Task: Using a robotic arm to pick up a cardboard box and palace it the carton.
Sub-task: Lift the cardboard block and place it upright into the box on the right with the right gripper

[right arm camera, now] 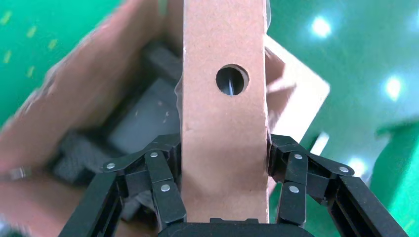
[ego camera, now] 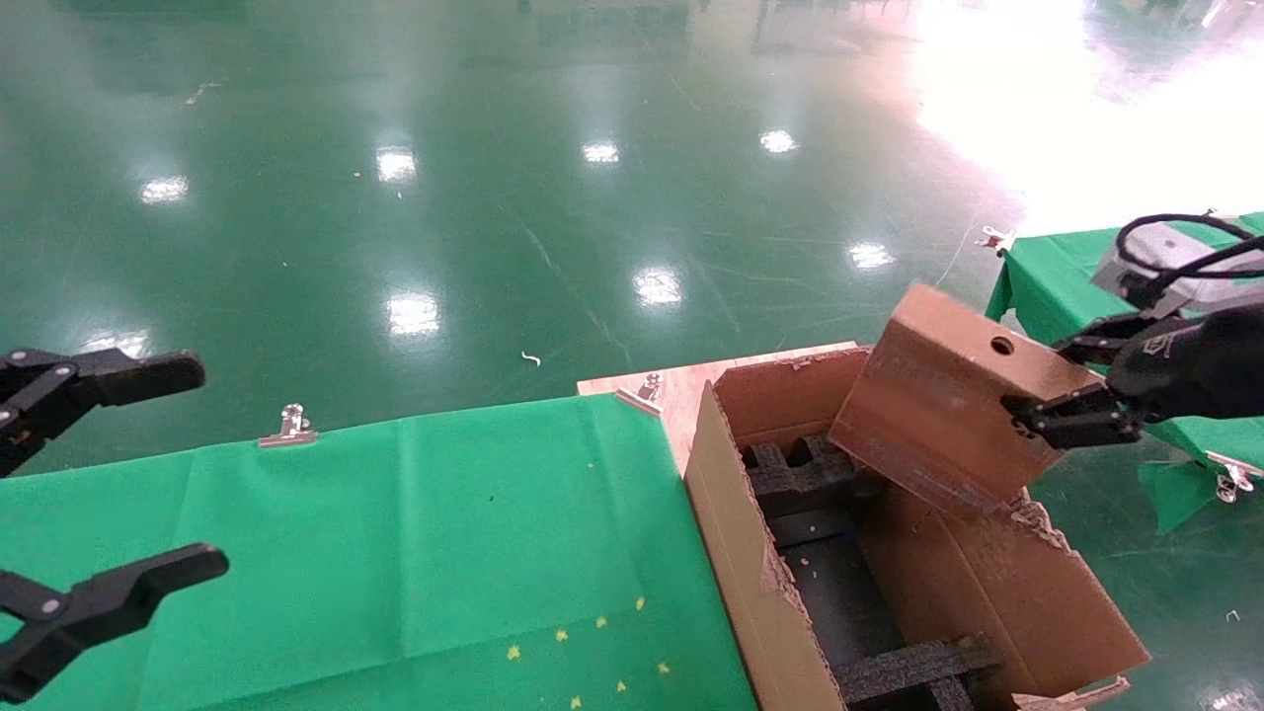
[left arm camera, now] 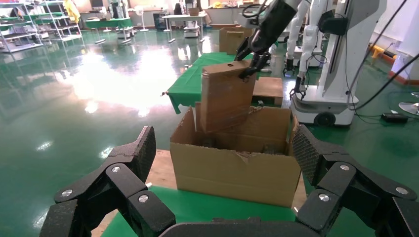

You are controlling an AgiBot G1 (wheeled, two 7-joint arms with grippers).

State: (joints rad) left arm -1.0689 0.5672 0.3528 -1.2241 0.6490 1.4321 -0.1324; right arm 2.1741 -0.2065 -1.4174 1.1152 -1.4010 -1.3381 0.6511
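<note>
Right gripper (ego camera: 1071, 387) clamped, raised; left gripper (ego camera: 118, 474) spread wide.

plain brown cardboard box (ego camera: 938, 395), brown carton (ego camera: 736, 553) with black foam inserts (ego camera: 800, 474) inside, green tabletop (ego camera: 415, 553) beside carton, yellow specks on it

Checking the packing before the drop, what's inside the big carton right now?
Inside the carton are black foam inserts at both ends and a dark floor between them. The cardboard box, held tilted above by the right gripper, hides part of the far end.
</note>
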